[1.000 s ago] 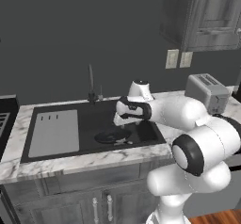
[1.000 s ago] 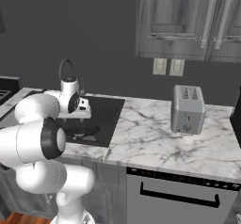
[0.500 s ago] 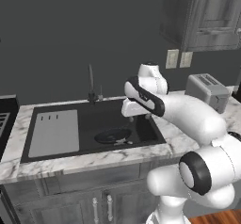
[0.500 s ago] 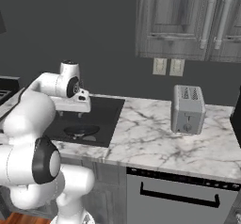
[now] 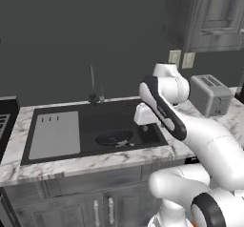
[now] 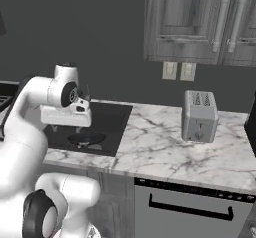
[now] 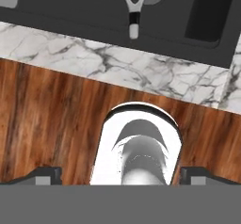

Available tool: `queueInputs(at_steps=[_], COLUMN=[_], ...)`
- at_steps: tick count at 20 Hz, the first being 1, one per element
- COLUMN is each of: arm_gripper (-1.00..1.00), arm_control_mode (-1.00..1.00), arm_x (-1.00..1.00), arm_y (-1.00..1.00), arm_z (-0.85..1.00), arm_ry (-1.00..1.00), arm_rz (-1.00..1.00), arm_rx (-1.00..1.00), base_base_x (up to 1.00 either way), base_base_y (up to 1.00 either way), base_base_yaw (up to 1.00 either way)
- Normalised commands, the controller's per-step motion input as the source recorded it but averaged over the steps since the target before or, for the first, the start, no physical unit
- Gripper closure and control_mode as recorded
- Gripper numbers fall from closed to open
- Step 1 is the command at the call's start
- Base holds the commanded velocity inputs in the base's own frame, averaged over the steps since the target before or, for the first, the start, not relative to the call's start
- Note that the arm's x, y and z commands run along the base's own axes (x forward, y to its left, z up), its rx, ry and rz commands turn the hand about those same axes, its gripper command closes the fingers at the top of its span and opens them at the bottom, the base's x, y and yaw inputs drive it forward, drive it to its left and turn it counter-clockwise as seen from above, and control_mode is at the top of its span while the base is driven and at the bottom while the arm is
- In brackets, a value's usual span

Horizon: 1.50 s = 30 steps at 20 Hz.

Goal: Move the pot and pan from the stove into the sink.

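I have the pan (image 5: 114, 137) lying flat in the basin of the sink (image 5: 143, 111), a little left of centre in the left base view, its thin pale handle pointing toward the front edge of the marble desk (image 5: 86, 161). In the hand view the same handle shows at top centre, running down toward the desk edge, with the pan's dark rim cut off by the top of the frame. The pincer (image 7: 120, 177) stands released, its tips spread wide at the bottom corners of the hand view with nothing between them. The hand hangs above the right part of the sink in both base views.

The pot is not among the things I can make out here, so I cannot say where it stands; the stove is just a sliver at the far left edge of the left base view.

I judge the pan as rigid metal, moderately heavy, smooth and likely slippery. Its handle is the natural place to take hold, close to the bowl to limit tipping. The pot, taller and handled on two sides, probably wants a grip on the rim wall or one side handle.
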Motion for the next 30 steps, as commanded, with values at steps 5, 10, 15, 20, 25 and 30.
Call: queueInputs(at_steps=[5,10,15,20,25,30], arm_gripper=[-1.0,-1.0,-1.0,-1.0,-1.0,-1.0], arm_control_mode=[-1.0,-1.0,-1.0,-1.0,-1.0,-1.0], arm_x=[-1.0,-1.0,-0.31,0.07,0.0,-0.15], arm_y=[-0.18,-0.18,-0.14,-0.01,0.0,0.0], arm_z=[0.02,0.0,-0.13,-0.03,0.0,0.0], arm_ry=[-0.02,-0.15,-0.41,-0.43,0.0,0.0], arm_rz=[0.01,0.05,0.06,0.05,0.0,0.0], arm_rx=[0.0,0.0,0.0,0.01,0.0,0.0], base_base_x=[0.0,0.0,0.0,0.0,0.0,0.0], base_base_y=[0.0,0.0,0.0,0.0,0.0,0.0], base_base_yaw=[0.0,0.0,0.0,0.0,0.0,0.0])
